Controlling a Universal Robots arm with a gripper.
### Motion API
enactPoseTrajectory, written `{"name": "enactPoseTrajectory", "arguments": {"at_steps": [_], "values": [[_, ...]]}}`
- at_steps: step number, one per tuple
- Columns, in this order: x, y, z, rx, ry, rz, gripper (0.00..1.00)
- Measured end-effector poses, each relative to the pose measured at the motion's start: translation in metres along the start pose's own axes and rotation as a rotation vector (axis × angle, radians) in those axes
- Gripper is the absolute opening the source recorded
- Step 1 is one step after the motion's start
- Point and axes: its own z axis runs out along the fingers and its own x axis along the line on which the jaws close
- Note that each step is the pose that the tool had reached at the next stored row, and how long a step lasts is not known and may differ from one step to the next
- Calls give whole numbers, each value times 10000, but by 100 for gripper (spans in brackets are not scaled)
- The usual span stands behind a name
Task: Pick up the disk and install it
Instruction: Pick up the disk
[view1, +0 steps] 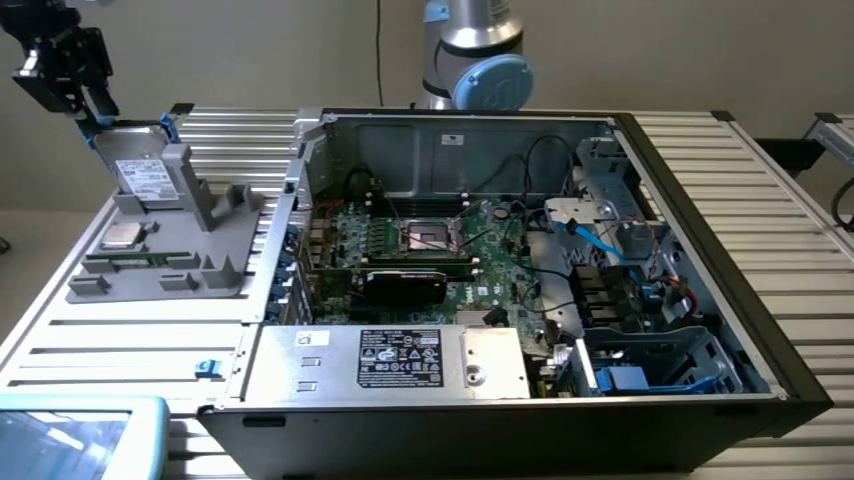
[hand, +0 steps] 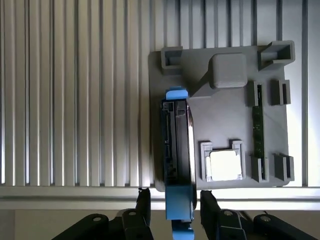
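Pickup step, I reckon: black gripper (hand: 175, 194) sits spread astride the blue-framed silver-grey hard disk (hand: 177, 145), on edge in the grey plastic fixture (hand: 225, 120), not touching; closing wants fingers (hand: 144, 205) square on its faces.

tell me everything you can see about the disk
The disk is a flat silver-grey metal rectangle with a white printed label on its face, clipped in a bright blue plastic frame that shows at its upper corners. It stands on edge, leaning back a little, on the grey holder on the ribbed table, at the exterior view's left of the open computer case. The open tool straddles its blue end, fingers either side with gaps, not touching.
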Motion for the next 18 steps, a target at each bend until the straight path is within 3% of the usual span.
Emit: {"name": "enactPoseTrajectory", "arguments": {"at_steps": [10,18], "values": [[0,-9,156,-1,-1,1,52],[-1,-12,199,-2,-76,-1,52]]}}
